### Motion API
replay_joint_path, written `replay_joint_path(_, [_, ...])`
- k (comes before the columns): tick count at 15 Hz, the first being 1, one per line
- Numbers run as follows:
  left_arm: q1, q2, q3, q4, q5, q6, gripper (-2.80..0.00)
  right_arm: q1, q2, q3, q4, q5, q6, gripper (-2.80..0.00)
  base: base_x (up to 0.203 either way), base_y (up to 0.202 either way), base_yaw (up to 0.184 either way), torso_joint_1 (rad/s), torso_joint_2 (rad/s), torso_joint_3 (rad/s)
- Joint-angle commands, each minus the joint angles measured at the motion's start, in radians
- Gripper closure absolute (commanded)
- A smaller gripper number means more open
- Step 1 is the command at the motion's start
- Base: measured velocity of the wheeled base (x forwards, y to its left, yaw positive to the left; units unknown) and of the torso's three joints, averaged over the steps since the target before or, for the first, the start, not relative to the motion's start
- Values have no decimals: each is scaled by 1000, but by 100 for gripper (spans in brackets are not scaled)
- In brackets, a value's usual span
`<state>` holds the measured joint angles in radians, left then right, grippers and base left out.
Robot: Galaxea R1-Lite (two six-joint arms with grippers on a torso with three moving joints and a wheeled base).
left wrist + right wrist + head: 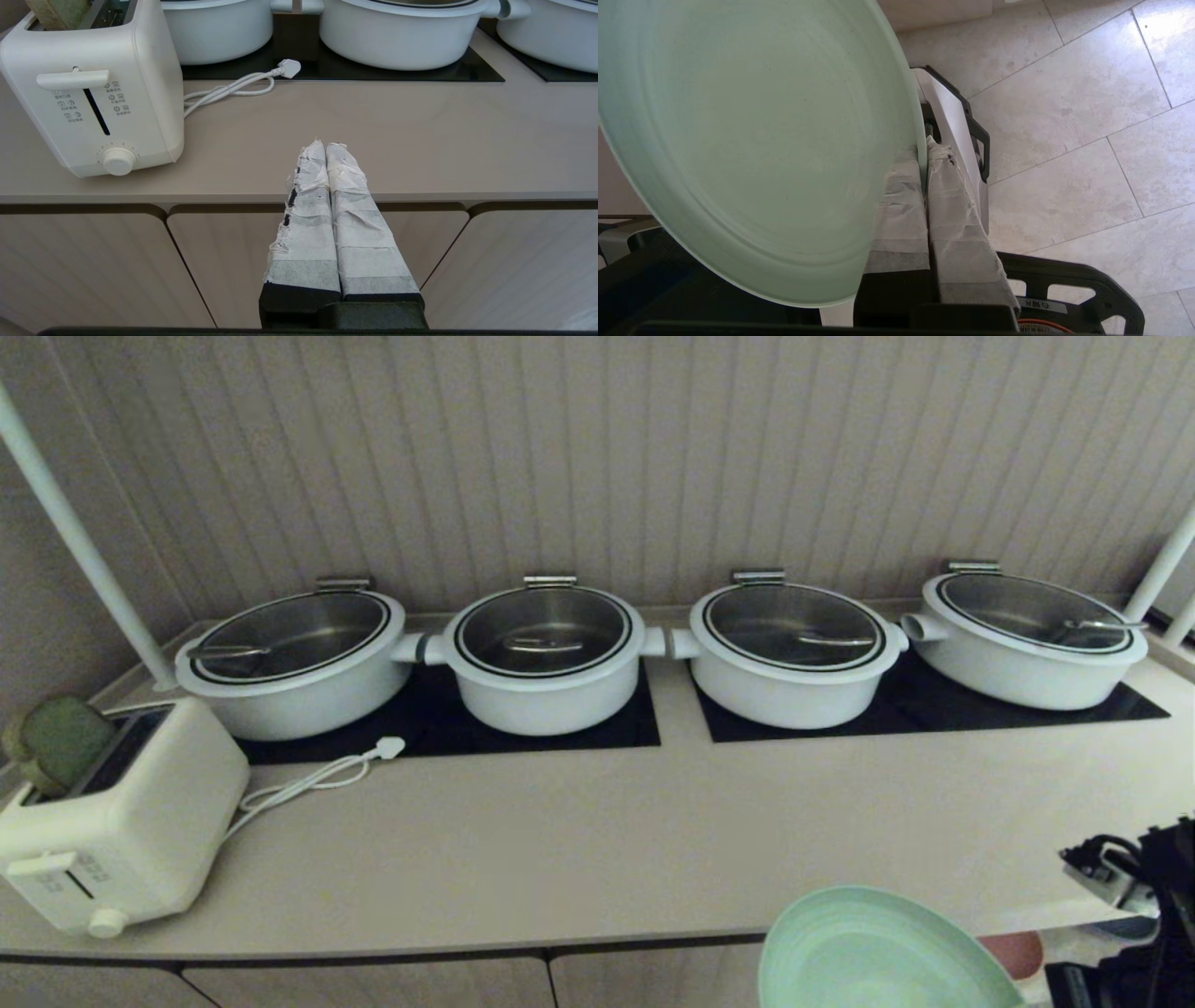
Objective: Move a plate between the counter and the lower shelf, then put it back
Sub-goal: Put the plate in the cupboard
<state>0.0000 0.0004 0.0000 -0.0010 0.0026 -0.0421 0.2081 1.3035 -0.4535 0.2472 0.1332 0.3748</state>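
Observation:
The pale mint-green plate [878, 952] hangs tilted in the air just in front of the counter's front edge, at the lower right of the head view. My right gripper [923, 149] is shut on its rim, one taped finger on each face of the plate [752, 140]. The beige counter [597, 840] stretches behind it. Parked in front of the counter [420, 140], my left gripper [324, 147] is shut with nothing between its fingers. The lower shelf is out of view.
Several white pots [546, 658] with glass lids stand on black hob panels [934, 709] at the back. A white toaster [112, 821] with a loose cord [308, 784] sits at the counter's left. Cupboard doors [93, 266] lie below; tiled floor [1064, 116] under the right arm.

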Motion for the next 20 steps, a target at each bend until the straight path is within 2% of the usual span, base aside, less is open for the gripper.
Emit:
replay_joint_path(1, [0, 0, 0, -1, 0, -1, 0, 1, -7, 19, 1, 2, 3, 0, 0, 0, 0, 0, 0, 0])
replay_joint_path(5, [0, 0, 0, -1, 0, -1, 0, 1, -20, 33, 3, 2, 24, 0, 0, 0, 0, 0, 0, 0])
replay_joint_path(20, [0, 0, 0, -1, 0, -1, 0, 1, -18, 47, -2, 6, 24, 0, 0, 0, 0, 0, 0, 0])
